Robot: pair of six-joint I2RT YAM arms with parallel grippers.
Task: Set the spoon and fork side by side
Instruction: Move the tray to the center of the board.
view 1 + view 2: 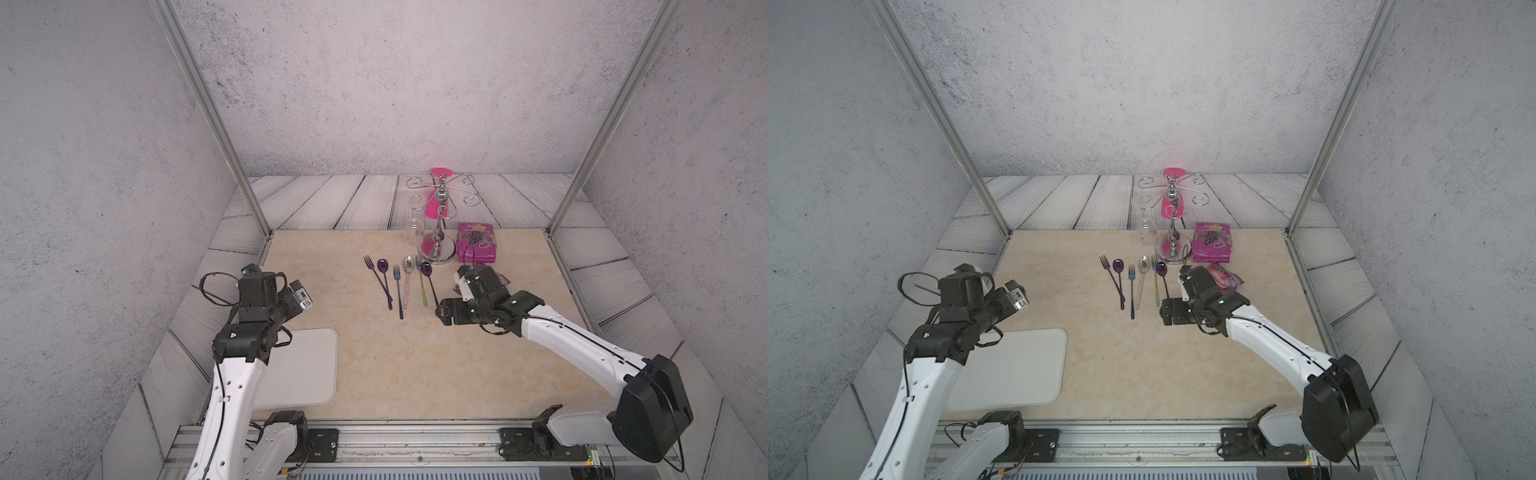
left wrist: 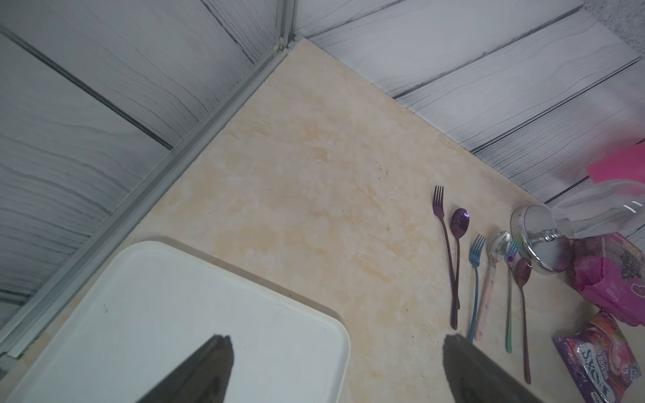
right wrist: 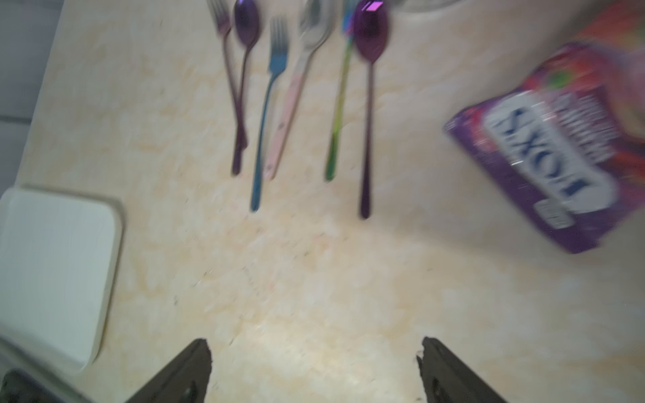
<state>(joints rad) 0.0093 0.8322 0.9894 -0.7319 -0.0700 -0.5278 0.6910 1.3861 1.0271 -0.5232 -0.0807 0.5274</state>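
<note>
Six pcs of cutlery lie in a row mid-surface, heads toward the back wall, as three fork-and-spoon pairs. From robot's left: purple metal fork w/ purple metal spoon just beside it, handles crossing near their ends; blue metal fork next to silver spoon with pale pink handle, handle ends close together; rainbow-tinted metal fork beside second purple long-handled spoon, roughly parallel, handles apart. Left hand hangs near a corner of the white rectangular plastic tray, fingers wide apart, nothing between them. Right hand is over bare beige marble-look surface just short of the row's handle ends, fingers spread wide, empty; that wrist view is blurred. Behind the row stands a chrome hook stand w/ a clear wine glass next to it and a pink printed pack on its other side. Purple candy bag lies on the surface near the second purple spoon, partly under the right arm in both top views.
</note>
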